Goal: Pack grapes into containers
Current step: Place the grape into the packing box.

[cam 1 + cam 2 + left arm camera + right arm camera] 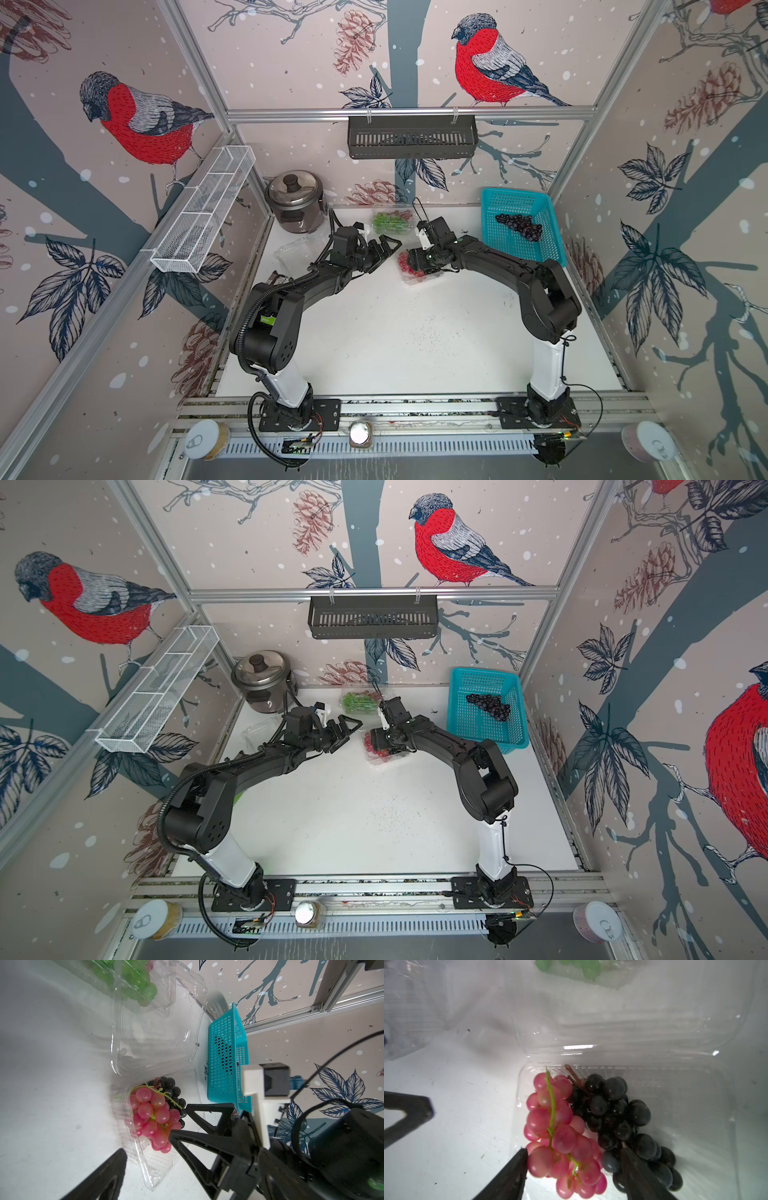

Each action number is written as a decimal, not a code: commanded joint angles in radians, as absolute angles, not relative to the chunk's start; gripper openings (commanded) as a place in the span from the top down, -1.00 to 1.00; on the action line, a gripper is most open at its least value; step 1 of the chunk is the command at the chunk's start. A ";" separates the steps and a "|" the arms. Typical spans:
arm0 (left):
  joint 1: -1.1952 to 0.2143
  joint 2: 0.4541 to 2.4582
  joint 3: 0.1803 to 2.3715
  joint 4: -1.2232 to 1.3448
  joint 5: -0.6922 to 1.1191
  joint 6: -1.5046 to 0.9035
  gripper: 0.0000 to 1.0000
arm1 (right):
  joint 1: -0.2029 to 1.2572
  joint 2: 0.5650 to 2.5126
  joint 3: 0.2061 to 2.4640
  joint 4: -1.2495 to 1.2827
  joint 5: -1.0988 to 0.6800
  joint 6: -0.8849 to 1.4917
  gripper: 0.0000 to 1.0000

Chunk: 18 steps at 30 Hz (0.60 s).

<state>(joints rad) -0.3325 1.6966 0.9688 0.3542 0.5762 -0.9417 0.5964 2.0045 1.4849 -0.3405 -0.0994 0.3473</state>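
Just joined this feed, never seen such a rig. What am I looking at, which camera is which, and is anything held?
A two-armed robot with two-finger grippers works at a white table. Two pictures look down from overhead; two come from wrist cameras. The left gripper is open and empty. The right gripper straddles the red grapes, which lie beside a dark bunch in a clear clamshell; whether it grips them is unclear. Also there: green grapes in a second clamshell, an empty clamshell, a rice cooker, and a turquoise basket holding black grapes.
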 commanded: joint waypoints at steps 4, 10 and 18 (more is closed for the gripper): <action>-0.331 1.699 0.974 0.378 0.584 -0.937 -0.94 | 0.597 2.042 1.482 -0.343 -0.016 0.362 -0.46; -0.331 1.721 0.981 0.382 0.566 -0.934 -0.94 | 0.595 2.028 1.479 -0.336 -0.042 0.357 -0.49; -0.330 1.801 1.065 0.379 0.534 -0.927 -0.94 | 0.588 1.945 1.481 -0.350 -0.055 0.356 -0.65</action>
<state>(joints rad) -0.3309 1.7847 1.0367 0.3500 0.5488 -0.9348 0.5896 1.9697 1.4830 -0.3431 -0.0502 0.3622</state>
